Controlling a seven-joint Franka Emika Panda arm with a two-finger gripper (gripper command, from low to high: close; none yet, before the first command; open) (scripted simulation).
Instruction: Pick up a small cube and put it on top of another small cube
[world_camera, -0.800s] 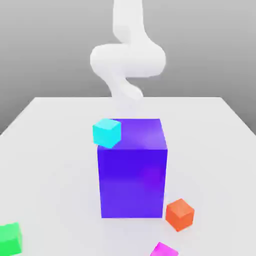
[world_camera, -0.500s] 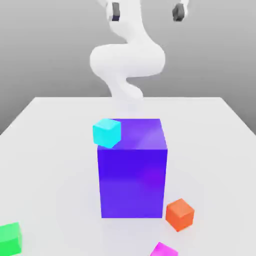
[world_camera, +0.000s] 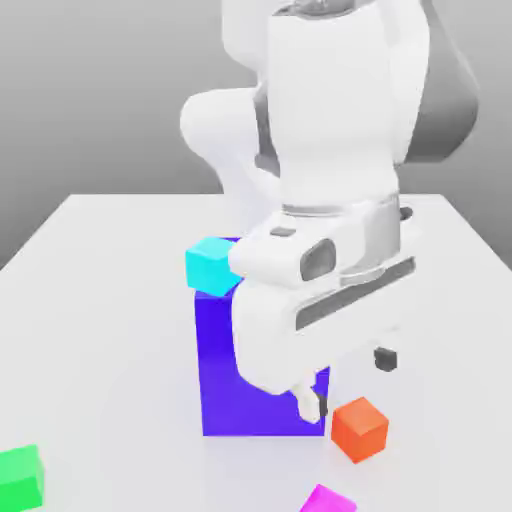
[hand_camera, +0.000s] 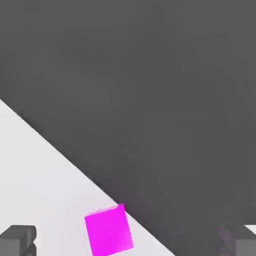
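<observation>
- Down into the middle of the exterior view we see the arm's hand come, where the earlier frame has just its two fingertips at the top; the cubes and the block look unmoved to us.
- We see the gripper (world_camera: 352, 382) wide open, tilted, with nothing held, above and near the orange cube (world_camera: 360, 430).
- Among the small cubes, we find the orange one on the table beside the big blue block (world_camera: 262, 400), a little apart from it on the exterior view's right.
- We see the light blue cube (world_camera: 213, 265) at the block's upper corner on the exterior view's left, the green cube (world_camera: 20, 480) low on that side, and the pink cube (world_camera: 328, 502) at the bottom.
- Under them we have a smooth, pale table (world_camera: 110, 350); behind it, a plain grey backdrop (world_camera: 110, 100).
- From the hand view we get more of the pink cube's top, close to a straight boundary between white surface and a dark grey area (hand_camera: 150, 100); what that area is, we cannot tell.
- The exterior view gives us the block and the other three cubes.
</observation>
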